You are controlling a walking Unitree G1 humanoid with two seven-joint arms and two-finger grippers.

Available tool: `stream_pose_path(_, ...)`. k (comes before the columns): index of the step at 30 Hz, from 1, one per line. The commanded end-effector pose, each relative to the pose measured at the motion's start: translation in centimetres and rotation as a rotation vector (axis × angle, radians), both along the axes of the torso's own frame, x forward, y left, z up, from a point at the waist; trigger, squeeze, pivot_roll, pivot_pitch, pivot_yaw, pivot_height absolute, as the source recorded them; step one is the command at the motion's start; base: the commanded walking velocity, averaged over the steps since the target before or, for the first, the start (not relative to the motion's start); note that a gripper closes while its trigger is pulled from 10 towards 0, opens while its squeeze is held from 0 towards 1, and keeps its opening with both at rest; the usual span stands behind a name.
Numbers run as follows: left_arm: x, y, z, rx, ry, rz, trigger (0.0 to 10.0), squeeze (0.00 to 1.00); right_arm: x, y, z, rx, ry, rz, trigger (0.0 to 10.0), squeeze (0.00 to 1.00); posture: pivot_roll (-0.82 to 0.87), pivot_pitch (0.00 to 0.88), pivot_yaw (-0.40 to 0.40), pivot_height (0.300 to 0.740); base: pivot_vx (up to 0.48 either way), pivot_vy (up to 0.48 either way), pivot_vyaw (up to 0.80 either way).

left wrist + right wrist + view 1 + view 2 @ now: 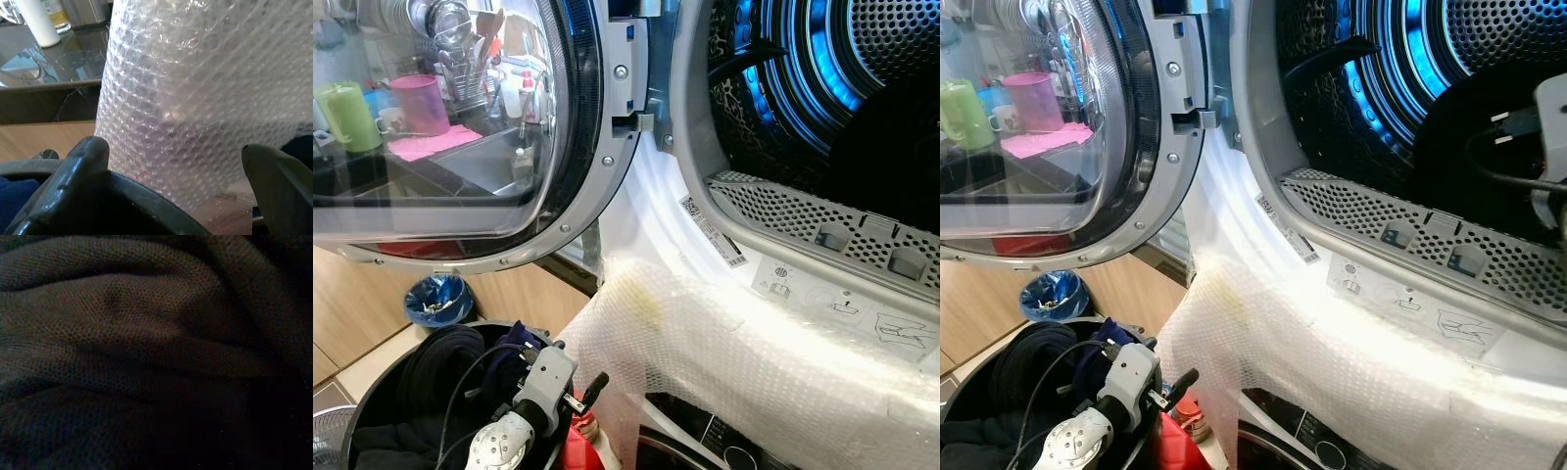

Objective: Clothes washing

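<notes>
Fingers [88, 166] of the left gripper [176, 196] are spread above the basket [372, 392] of dark clothes [431, 367]; right-arm finger state cannot be determined inside the drum [1410, 69], so loading appears part done.

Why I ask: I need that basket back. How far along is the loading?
Done: washer door open. In hand: right arm reaches into the drum, its camera against dark knit fabric. Left: dark clothes lie in the basket under the open left gripper.
</notes>
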State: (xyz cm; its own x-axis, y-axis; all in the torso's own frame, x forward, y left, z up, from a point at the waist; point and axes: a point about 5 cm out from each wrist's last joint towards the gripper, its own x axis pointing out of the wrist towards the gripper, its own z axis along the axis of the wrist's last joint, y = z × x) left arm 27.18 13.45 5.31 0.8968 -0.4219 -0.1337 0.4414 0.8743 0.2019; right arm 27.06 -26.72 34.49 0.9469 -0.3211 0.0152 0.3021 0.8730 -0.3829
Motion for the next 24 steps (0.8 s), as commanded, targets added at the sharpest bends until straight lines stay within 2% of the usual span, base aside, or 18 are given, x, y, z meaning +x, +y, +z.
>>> stream_pose_path(1, -0.2, -0.3, -0.4, 0.005, 0.028, -0.023, 10.0, 0.0, -0.6, 0.4, 0.3, 0.099, -0.031, 0.017, 10.0, 0.0, -0.04, 0.034, 0.017, 0.74, 0.0, 0.0, 0.0)
stream_pose_path(4, -0.1, -0.3, -0.4, 0.007, 0.028, -0.023, 10.0, 0.0, -0.6, 1.1, -0.5, 0.241, -0.038, 0.031, 10.0, 0.0, -0.04, 0.032, 0.014, 0.74, 0.0, 0.0, 0.0)
stream_pose_path(7, -0.1, -0.2, -0.4, 0.008, 0.03, -0.02, 10.0, 0.0, -1.0, 1.3, -2.0, 0.298, -0.029, -0.047, 10.0, 0.0, -0.05, 0.032, 0.013, 0.74, 0.0, 0.0, 0.0)
stream_pose_path(10, -0.2, -0.3, -0.5, 0.007, 0.032, -0.026, 10.0, 0.0, -1.5, 2.1, -2.6, 0.347, -0.005, -0.032, 10.0, 0.0, -0.05, 0.033, 0.014, 0.74, 0.0, 0.0, 0.0)
stream_pose_path(13, -0.3, -0.3, -0.5, 0.01, 0.031, -0.029, 10.0, 0.0, -2.3, 2.1, -2.7, 0.322, -0.02, -0.041, 10.0, 0.0, -0.05, 0.038, 0.013, 0.74, 0.0, 0.0, 0.0)
stream_pose_path(16, -0.3, -0.3, -0.5, 0.013, 0.032, -0.031, 10.0, 0.0, -3.7, 1.9, -3.2, 0.174, 0.021, -0.032, 10.0, 0.0, -0.06, 0.041, 0.01, 0.74, 0.0, 0.0, 0.0)
stream_pose_path(17, -0.3, -0.3, -0.5, 0.013, 0.032, -0.031, 10.0, 0.0, -3.7, 1.9, -3.2, 0.174, 0.021, -0.032, 10.0, 0.0, -0.06, 0.041, 0.01, 0.74, 0.0, 0.0, 0.0)
stream_pose_path(19, -0.4, -0.3, -0.5, 0.014, 0.033, -0.035, 10.0, 0.0, -4.6, 1.4, -3.6, 0.109, 0.049, -0.053, 10.0, 0.0, -0.06, 0.041, 0.01, 0.74, 0.0, 0.0, 0.0)
stream_pose_path(22, -0.4, -0.4, -0.6, 0.015, 0.034, -0.039, 10.0, 0.0, -5.1, 0.9, -3.7, 0.094, 0.047, -0.076, 10.0, 0.0, -0.06, 0.041, 0.01, 0.74, 0.0, 0.0, 0.0)
stream_pose_path(24, -0.4, -0.5, -0.6, 0.017, 0.034, -0.043, 10.0, 0.0, -5.7, 0.4, -3.5, 0.05, 0.056, -0.097, 10.0, 0.0, -0.06, 0.044, 0.011, 0.74, 0.0, 0.0, 0.0)
